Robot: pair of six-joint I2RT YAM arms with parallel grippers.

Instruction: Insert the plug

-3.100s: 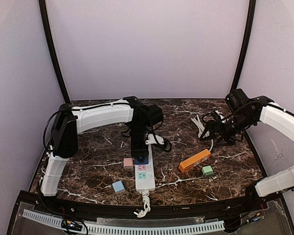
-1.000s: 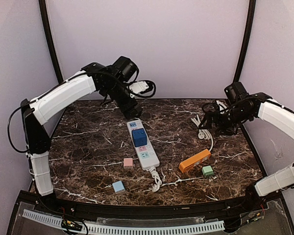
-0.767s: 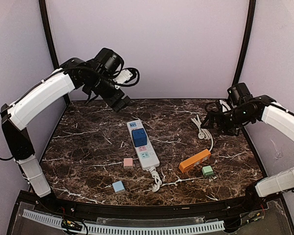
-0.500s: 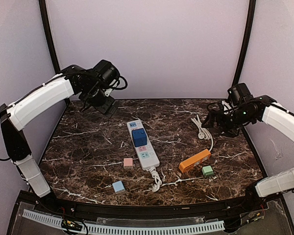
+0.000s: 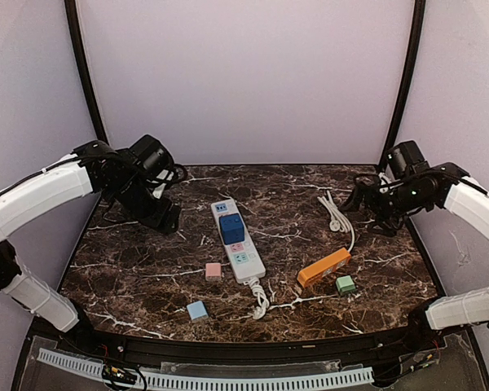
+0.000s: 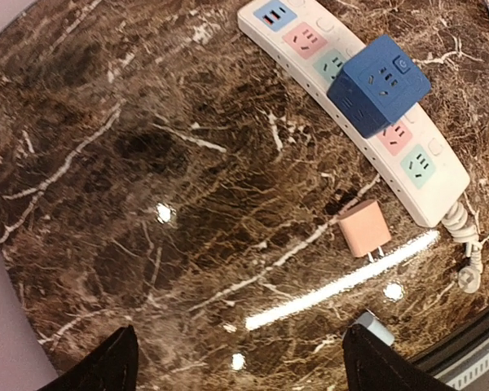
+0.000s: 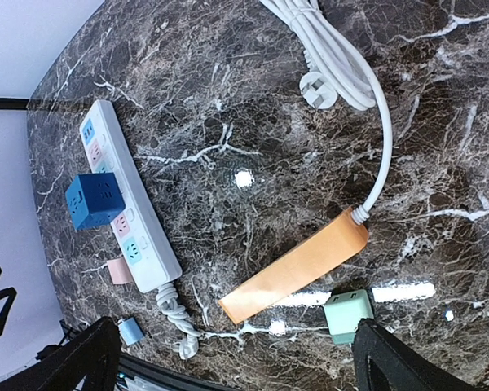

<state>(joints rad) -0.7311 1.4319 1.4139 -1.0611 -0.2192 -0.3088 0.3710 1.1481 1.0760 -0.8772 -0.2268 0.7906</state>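
The white power strip (image 5: 238, 248) lies mid-table with a blue cube plug (image 5: 231, 229) seated in it; both show in the left wrist view (strip (image 6: 306, 61), cube (image 6: 379, 84)) and the right wrist view (strip (image 7: 151, 248), cube (image 7: 95, 199)). A pink plug (image 5: 213, 271) lies just left of the strip, a light blue plug (image 5: 197, 310) near the front, a green plug (image 5: 345, 284) at the right. My left gripper (image 5: 165, 218) is open and empty, left of the strip. My right gripper (image 5: 363, 202) is open and empty, above the white cord (image 5: 336, 213).
An orange power strip (image 5: 323, 267) lies at the right, its cord coiled at the back right (image 7: 334, 57), with the green plug (image 7: 348, 315) beside it. The pink plug (image 6: 363, 229) and light blue plug (image 6: 373, 326) lie loose. The strip's knotted cord (image 5: 259, 301) trails toward the front edge.
My left arm rose off the power strip, swung to the back left and is now high at the left. The strip now lies farther back, turned, with the blue cube on it.
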